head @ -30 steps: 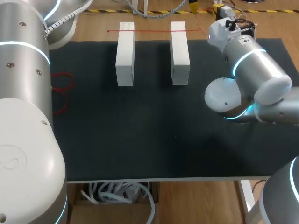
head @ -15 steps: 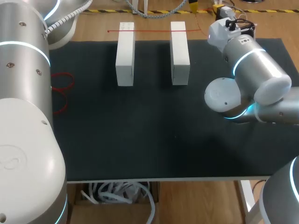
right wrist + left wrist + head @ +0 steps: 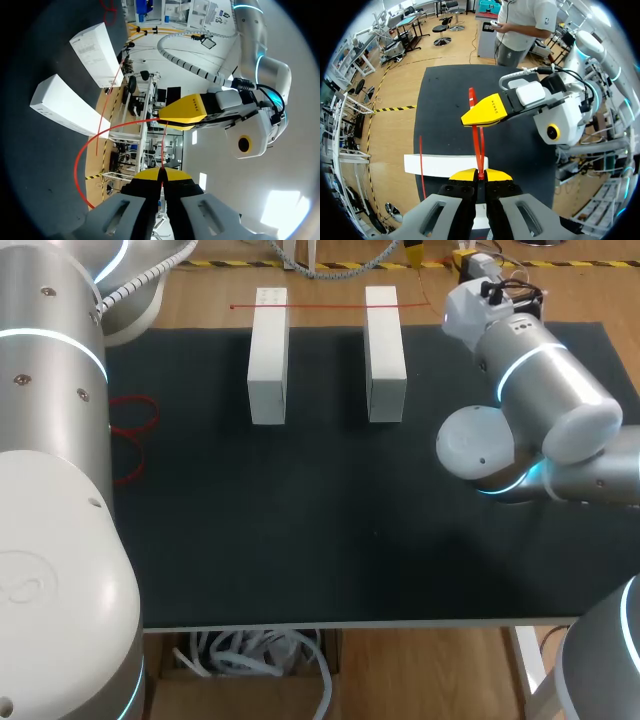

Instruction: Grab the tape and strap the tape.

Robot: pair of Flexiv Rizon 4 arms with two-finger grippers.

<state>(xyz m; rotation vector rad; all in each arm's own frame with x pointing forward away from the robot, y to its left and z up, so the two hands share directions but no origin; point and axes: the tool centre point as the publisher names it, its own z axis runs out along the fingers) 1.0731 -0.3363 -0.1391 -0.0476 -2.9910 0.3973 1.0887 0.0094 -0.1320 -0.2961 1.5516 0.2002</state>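
Clenched shut, the left gripper [image 3: 479,173] pinches the red tape [image 3: 480,145] between its two yellow tips. The strip rises straight ahead of it to the right gripper [image 3: 161,173], whose yellow tips point sideways across the left gripper's line, just ahead of it. The right gripper is likewise clamped on the tape, its tips pressed together with the strip caught between them. Seen from its wrist, the tape runs ahead to the left gripper's tips, then sweeps out in a wide arc to one side and curls back down beside the right gripper.

Under the left gripper lies a long white box [image 3: 440,164], with a thin red line [image 3: 420,165] crossing one end of it. Which of the two boxes this is cannot be told.

From above, two white boxes [image 3: 267,355] lie side by side, apart, on the bench [image 3: 330,540], off to the side of the right arm [image 3: 540,390]. The thin red line runs across their far ends. Red loops [image 3: 135,415] lie at the black mat's edge beside the left arm.
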